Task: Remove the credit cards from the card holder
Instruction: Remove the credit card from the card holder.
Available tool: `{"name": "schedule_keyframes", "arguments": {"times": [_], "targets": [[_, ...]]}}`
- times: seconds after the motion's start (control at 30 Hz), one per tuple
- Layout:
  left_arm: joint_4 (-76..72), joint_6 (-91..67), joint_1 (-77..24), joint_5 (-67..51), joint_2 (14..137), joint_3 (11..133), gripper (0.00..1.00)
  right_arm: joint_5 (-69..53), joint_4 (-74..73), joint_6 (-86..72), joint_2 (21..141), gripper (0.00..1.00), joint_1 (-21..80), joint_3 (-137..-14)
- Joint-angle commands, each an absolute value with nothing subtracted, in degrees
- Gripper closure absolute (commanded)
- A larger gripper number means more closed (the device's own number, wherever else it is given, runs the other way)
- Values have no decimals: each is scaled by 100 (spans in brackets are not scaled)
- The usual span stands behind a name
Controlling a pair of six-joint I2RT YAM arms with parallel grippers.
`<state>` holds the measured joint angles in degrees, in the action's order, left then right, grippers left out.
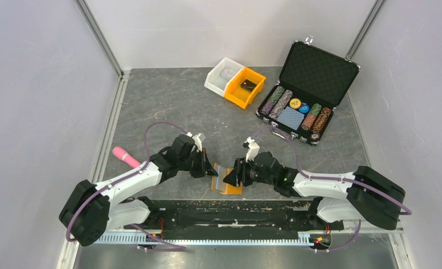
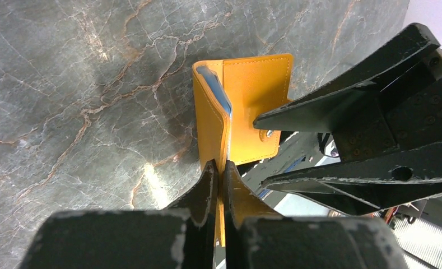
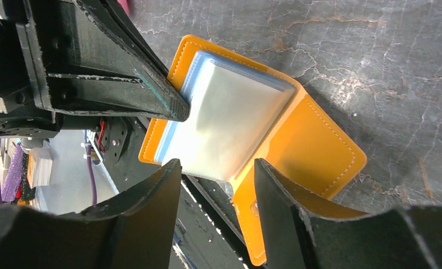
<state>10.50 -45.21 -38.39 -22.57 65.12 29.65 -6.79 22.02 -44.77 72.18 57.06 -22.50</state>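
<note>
The card holder [image 1: 228, 180] is an orange-tan folding wallet lying open near the front edge of the table, between the two arms. My left gripper [image 2: 221, 168] is shut on one orange flap of the card holder [image 2: 252, 95] and holds it on edge. Inside, the light blue and clear sleeves [image 3: 224, 120] lie together against one flap. My right gripper [image 3: 215, 171] is open, its fingers on either side of the sleeves' lower corner without pinching it. The left gripper's finger [image 3: 123, 78] rests against the holder's left edge. Glare on the sleeves hides the credit cards.
At the back stand a white bin [image 1: 223, 74] and an orange bin [image 1: 244, 87]. To their right is an open black chip case [image 1: 305, 95]. A pink object [image 1: 126, 157] lies left of the left arm. The black base rail [image 1: 224, 213] runs just below the holder.
</note>
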Motion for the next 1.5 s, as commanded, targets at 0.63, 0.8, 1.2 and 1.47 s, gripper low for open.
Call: {"name": "schedule_keyframes", "arguments": {"times": [0.63, 0.8, 1.2, 1.47], "targets": [[991, -4549, -3878, -2112, 6321, 2982, 98, -444, 2592, -4420, 7583, 47, 5713, -2203], [1028, -4518, -3876, -2062, 6350, 2962, 98, -118, 1999, -4265, 7478, 53, 5713, -2242], [1177, -4482, -3877, -2001, 6323, 2975, 98, 909, 280, -3780, 6558, 50, 5713, -2679], [1178, -4481, -3876, -1934, 6362, 2922, 98, 26, 1321, -3881, 6086, 64, 5713, -2524]]}}
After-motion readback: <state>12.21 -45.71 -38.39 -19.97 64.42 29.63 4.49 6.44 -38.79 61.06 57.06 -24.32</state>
